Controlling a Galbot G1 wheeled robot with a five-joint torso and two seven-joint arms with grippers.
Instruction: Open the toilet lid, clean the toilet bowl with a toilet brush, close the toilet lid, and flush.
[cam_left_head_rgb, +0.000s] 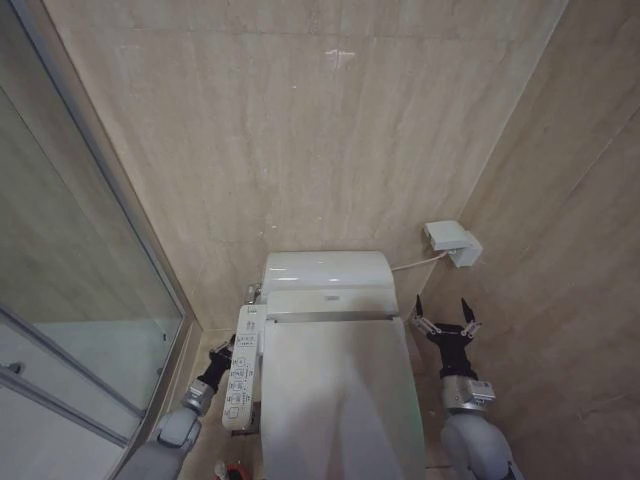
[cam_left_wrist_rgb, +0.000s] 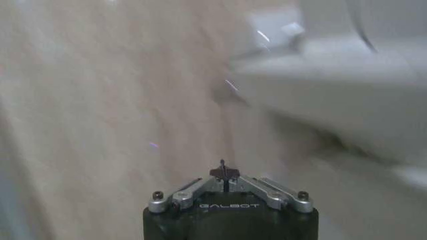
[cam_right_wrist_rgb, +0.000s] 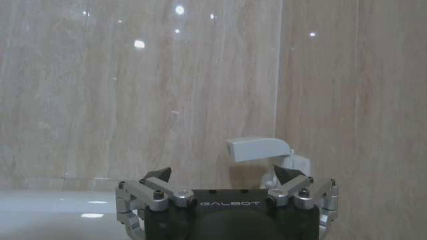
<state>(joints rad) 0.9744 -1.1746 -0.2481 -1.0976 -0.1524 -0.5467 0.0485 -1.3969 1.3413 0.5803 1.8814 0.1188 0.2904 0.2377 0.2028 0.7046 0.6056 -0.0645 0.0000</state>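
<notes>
Right gripper (cam_left_head_rgb: 443, 322) hovers beside the toilet's right flank, fingers spread wide, holding nothing, facing the tiled wall and a small white wall box (cam_left_head_rgb: 451, 242). Left gripper (cam_left_head_rgb: 222, 357) sits low by the button panel (cam_left_head_rgb: 242, 366), and from its wrist view the fingers look drawn together and empty, though that picture is smeared. The toilet lid (cam_left_head_rgb: 335, 400) lies flat and closed over the bowl. It looks glossy, rigid and slippery, so a pinch at its front edge should serve best. A red speck at the floor (cam_left_head_rgb: 232, 470) may be the brush holder.
</notes>
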